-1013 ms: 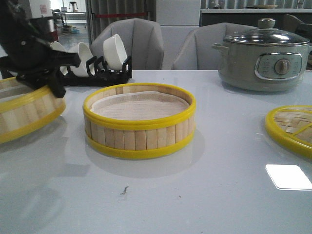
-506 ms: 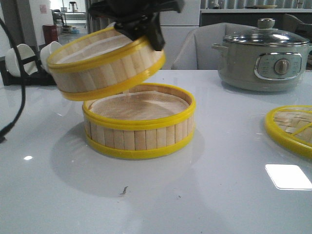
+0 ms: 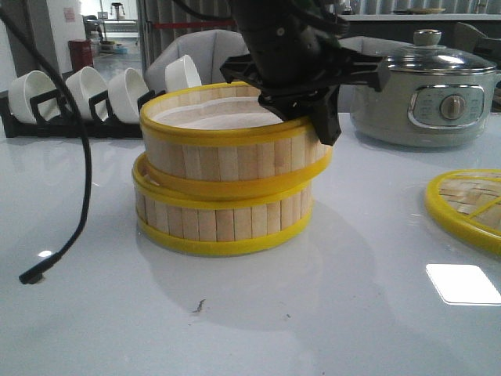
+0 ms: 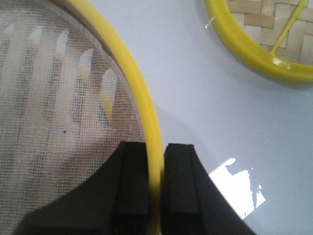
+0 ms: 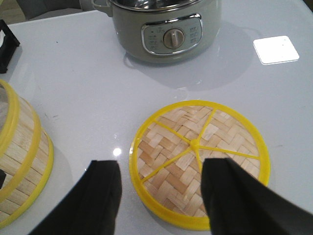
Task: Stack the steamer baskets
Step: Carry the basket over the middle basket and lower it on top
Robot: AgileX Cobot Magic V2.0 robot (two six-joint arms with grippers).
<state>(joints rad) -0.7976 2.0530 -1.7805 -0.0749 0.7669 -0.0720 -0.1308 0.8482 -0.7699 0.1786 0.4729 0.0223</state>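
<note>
**Upper basket tilted on the lower one, left gripper on its rim**

Landmark: lower steamer basket [image 3: 223, 223], flat on the pale table [image 3: 352, 313].

Left of it and farther back: black rack [image 3: 47, 117] with white bowls [image 3: 82, 90] on edge. Also left, nearer the camera: loose black cable [image 3: 74, 196] drooping to the table.

Directly on top: upper steamer basket [image 3: 231, 153], tilted, shifted slightly right, its bottom rim overhanging the lower basket's right side. White mesh cloth lining visible inside. Not fully seated.

At the upper basket's right rim: left gripper [image 4: 155, 188], closed narrow on the yellow rim, one black pad inside the ring and one outside.

Right of the lower basket and farther back: grey-green electric pot [image 3: 427, 94] with glass lid and a dial.

Right of the lower basket, well apart: flat woven lid [image 5: 198, 159] with yellow rim, lying on the table. Above the lid: right gripper [image 5: 161, 198], spread wide, holding nothing.
</note>
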